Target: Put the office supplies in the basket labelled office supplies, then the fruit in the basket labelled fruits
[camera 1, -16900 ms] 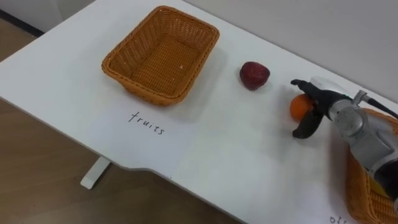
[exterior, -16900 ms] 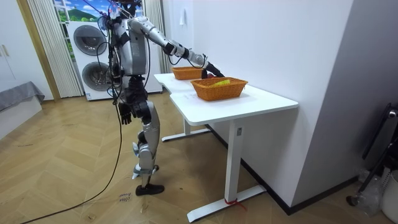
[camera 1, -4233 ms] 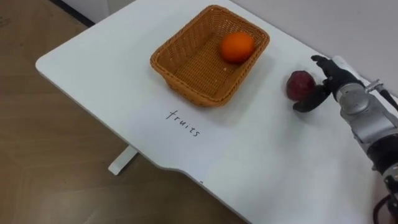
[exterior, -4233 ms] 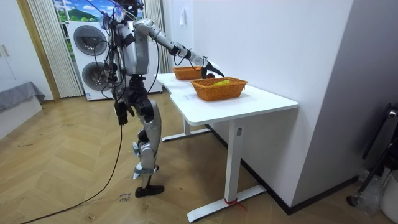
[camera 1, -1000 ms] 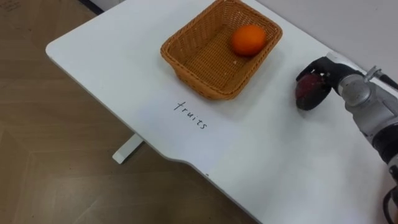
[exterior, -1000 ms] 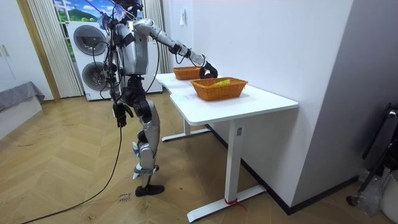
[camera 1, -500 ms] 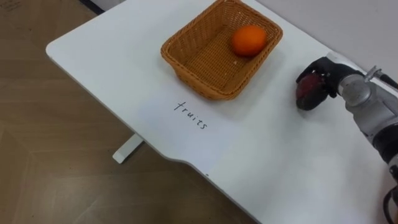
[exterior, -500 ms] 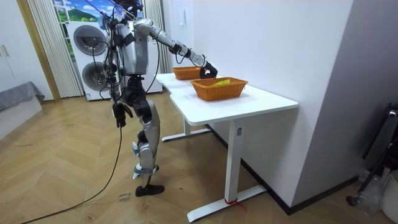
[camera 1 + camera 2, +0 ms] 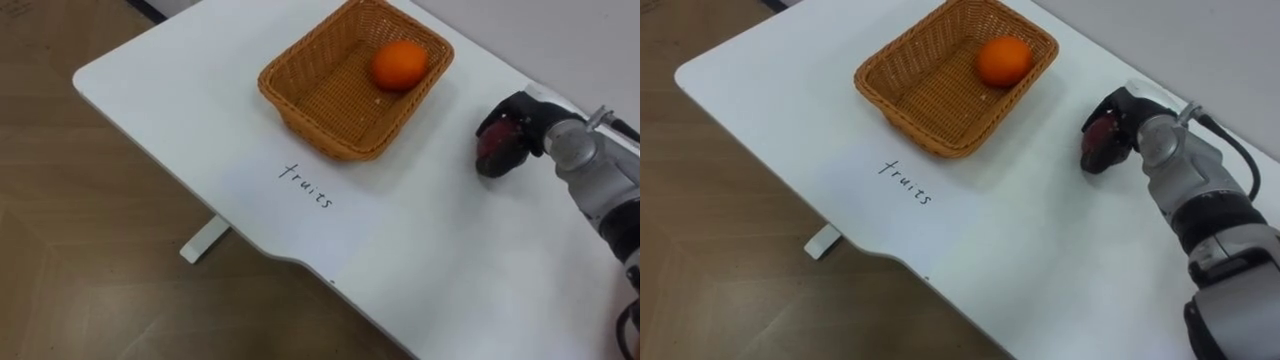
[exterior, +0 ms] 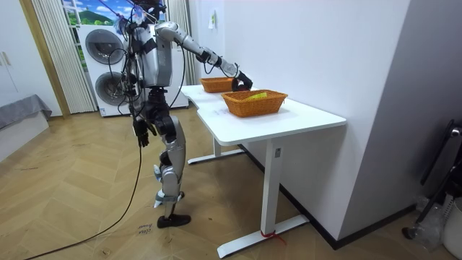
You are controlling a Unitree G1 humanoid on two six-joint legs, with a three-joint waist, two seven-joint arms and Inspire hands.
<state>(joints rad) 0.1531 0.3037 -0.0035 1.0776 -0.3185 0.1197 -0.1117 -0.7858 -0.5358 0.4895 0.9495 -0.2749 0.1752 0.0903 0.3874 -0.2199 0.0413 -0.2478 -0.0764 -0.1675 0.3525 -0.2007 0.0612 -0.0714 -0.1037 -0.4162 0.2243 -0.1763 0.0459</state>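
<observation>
Apple (image 9: 494, 150) gripped just right of the basket (image 9: 322, 138).
Left hand (image 10: 142, 133) hangs by the hip in the room view; it is open. On the white table (image 9: 180, 110), the basket holds an orange (image 9: 399, 64) near its far wall. Further right, the right hand (image 9: 525, 118) is curled round the dark red apple, low at the tabletop and apart from the basket.

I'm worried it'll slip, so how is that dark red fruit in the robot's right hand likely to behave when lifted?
The red fruit looks round and smooth, so it would probably roll on the table if released. It seems firm, keeping its shape under the right hand curled round it. Its skin may be slippery.
</observation>
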